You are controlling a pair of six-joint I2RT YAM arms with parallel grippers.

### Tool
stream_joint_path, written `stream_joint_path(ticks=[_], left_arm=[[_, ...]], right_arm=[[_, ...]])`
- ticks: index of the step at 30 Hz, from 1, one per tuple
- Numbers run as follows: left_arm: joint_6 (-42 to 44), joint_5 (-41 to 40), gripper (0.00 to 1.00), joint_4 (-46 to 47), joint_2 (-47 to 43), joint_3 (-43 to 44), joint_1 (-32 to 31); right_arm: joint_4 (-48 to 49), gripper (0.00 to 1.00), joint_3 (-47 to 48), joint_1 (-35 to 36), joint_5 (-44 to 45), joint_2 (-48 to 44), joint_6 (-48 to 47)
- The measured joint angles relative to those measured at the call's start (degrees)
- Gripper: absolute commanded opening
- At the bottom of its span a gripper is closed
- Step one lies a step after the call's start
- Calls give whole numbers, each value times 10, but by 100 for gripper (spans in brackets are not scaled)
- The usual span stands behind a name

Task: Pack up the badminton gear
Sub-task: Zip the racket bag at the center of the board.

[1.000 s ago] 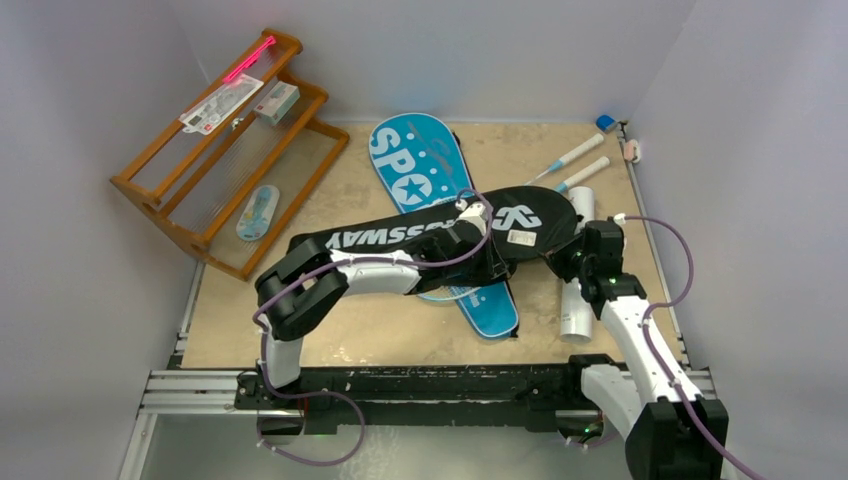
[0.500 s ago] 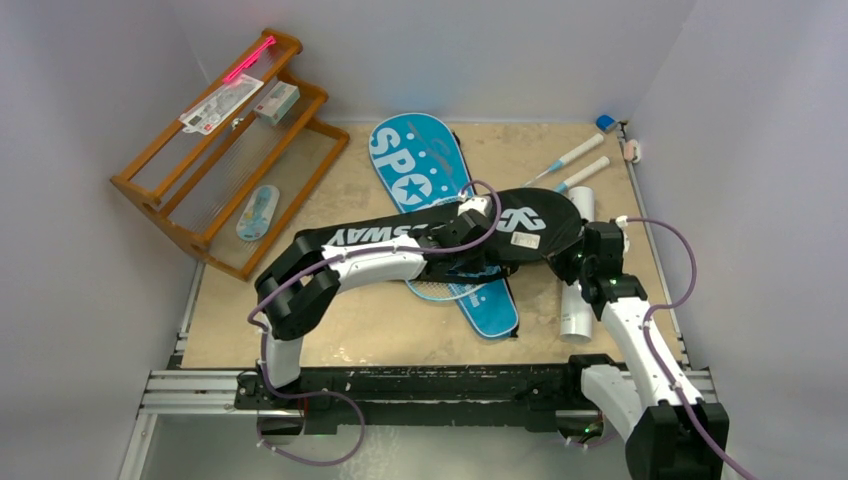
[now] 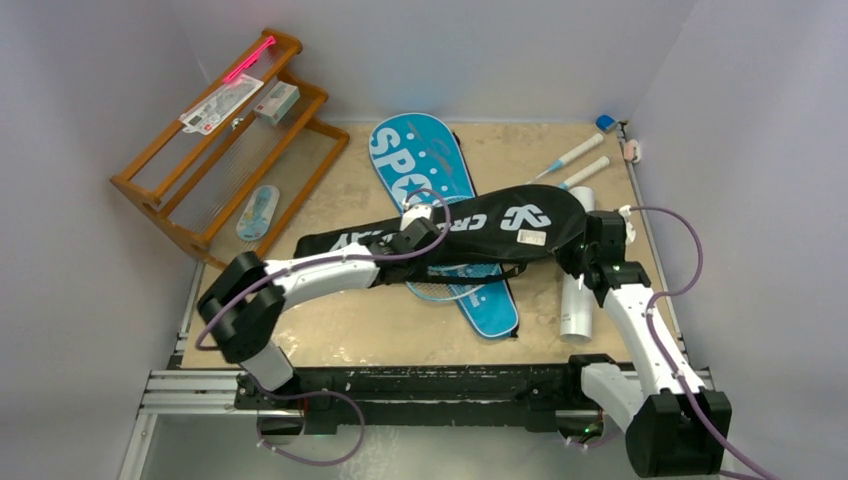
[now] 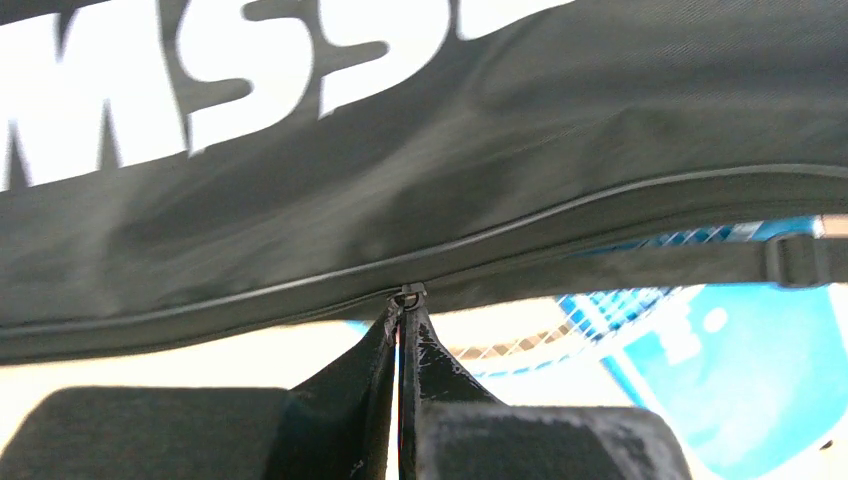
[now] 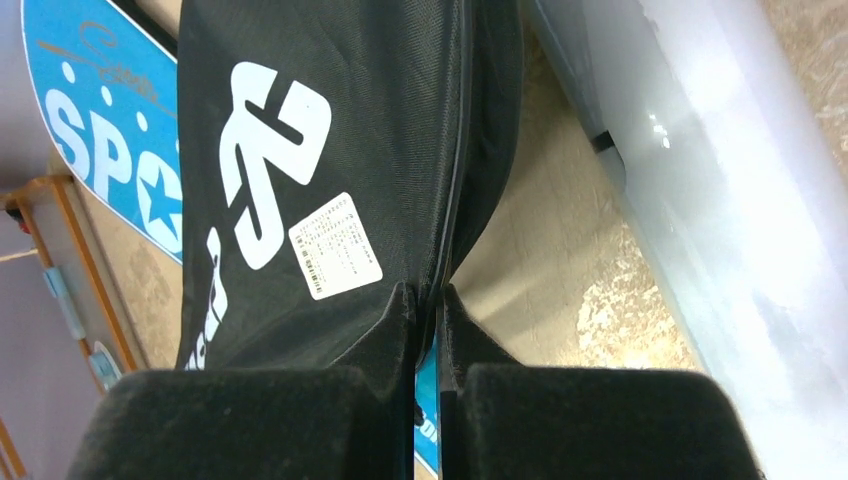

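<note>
The black "CROSSWAY" cover [image 3: 500, 225] lies across the blue "SPORT" cover [image 3: 420, 165] at mid-table. My left gripper [image 3: 425, 250] is shut on the black cover's zipper pull [image 4: 408, 293], at the cover's near edge [image 4: 450, 150]. Right of the pull the edge gapes, and light-blue racket strings [image 4: 620, 310] show below it. My right gripper [image 3: 575, 255] is shut on the rim of the cover's wide end [image 5: 330, 150]. A long white tube [image 3: 577, 300] lies just right of it. Two white-and-blue racket handles [image 3: 575, 152] stick out at the back right.
A wooden rack [image 3: 215, 150] with small packaged items leans at the back left corner. A small blue object [image 3: 606, 122] and a pinkish one [image 3: 631, 150] sit at the back right edge. White walls close in on three sides.
My left gripper has slid left along the black cover's near edge with the zipper pull, and its elbow has swung left. The right gripper has kept its hold in place.
</note>
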Motion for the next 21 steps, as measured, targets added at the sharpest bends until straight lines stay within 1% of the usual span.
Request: stream_joint_path(ticks=[6, 8, 10, 15, 20, 21], left_arm=[[-1, -13, 0, -28, -133, -101, 15], [-1, -6, 0, -33, -171, -132, 24], [-3, 4, 0, -34, -206, -164, 48], [-20, 22, 0, -37, -285, -233, 81], [-43, 41, 0, -41, -360, -269, 92], [-62, 54, 0, -41, -408, -283, 102]], right_arm=[[-1, 0, 49, -9, -1, 42, -29], [0, 0, 76, -16, -7, 69, -38], [1, 0, 100, -29, -22, 96, -46], [2, 0, 151, -74, -52, 151, -52], [-2, 0, 196, -119, -94, 192, -55], [-6, 0, 222, -140, -120, 216, -57]])
